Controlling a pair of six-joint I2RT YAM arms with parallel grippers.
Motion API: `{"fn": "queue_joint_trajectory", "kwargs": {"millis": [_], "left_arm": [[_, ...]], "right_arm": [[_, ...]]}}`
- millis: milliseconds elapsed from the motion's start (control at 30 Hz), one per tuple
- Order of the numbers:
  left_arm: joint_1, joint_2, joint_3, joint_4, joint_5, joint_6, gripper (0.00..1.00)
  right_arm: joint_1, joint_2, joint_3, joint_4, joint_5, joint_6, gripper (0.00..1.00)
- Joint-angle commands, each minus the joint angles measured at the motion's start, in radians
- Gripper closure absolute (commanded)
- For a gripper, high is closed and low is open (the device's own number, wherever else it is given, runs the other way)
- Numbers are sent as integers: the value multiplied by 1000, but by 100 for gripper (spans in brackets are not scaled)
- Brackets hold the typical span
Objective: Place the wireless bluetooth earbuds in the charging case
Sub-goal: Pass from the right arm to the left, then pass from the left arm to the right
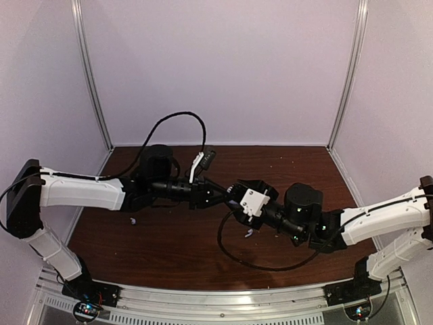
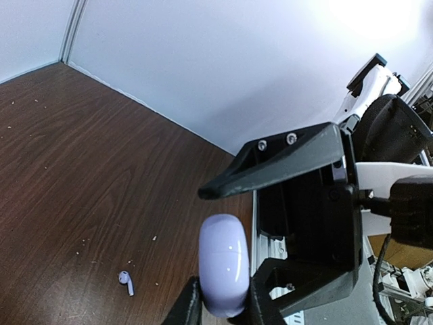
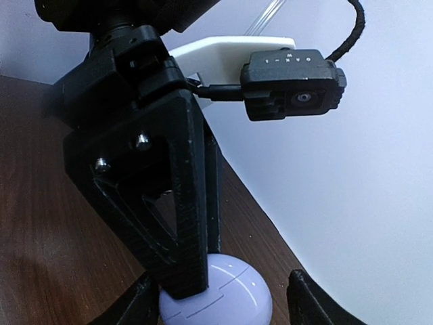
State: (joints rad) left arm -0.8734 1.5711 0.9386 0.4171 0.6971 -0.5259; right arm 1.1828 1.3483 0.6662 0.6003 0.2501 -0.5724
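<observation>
The charging case [image 2: 223, 264], a closed pale lavender pebble, is pinched between the black fingers of my left gripper [image 2: 223, 302]. It is held above the brown table. In the right wrist view the case [image 3: 230, 301] sits between the spread fingers of my right gripper [image 3: 220, 308], with a gap at the right finger [image 3: 308, 301]; the left gripper's finger crosses in front. From above, both grippers [image 1: 218, 194] [image 1: 235, 193] meet mid-table and hide the case. Two earbuds lie on the table. Two small pale earbuds [image 1: 133, 220] [image 1: 249, 233] show from above.
A black cable [image 1: 230, 250] loops over the table below the right arm. White walls enclose the back and sides of the table [image 1: 169, 250]. A metal rail [image 1: 223, 298] runs along the near edge.
</observation>
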Motion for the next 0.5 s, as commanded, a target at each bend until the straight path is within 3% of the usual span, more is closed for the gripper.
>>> {"fn": "queue_joint_trajectory", "kwargs": {"millis": [0, 200, 467], "left_arm": [[8, -32, 61, -58, 24, 55, 89], [46, -42, 94, -162, 98, 21, 90], [95, -66, 119, -229, 322, -147, 91]], "right_arm": [[7, -103, -46, -30, -36, 23, 31], [19, -204, -79, -106, -60, 11, 27], [102, -203, -128, -74, 87, -114, 33]]}}
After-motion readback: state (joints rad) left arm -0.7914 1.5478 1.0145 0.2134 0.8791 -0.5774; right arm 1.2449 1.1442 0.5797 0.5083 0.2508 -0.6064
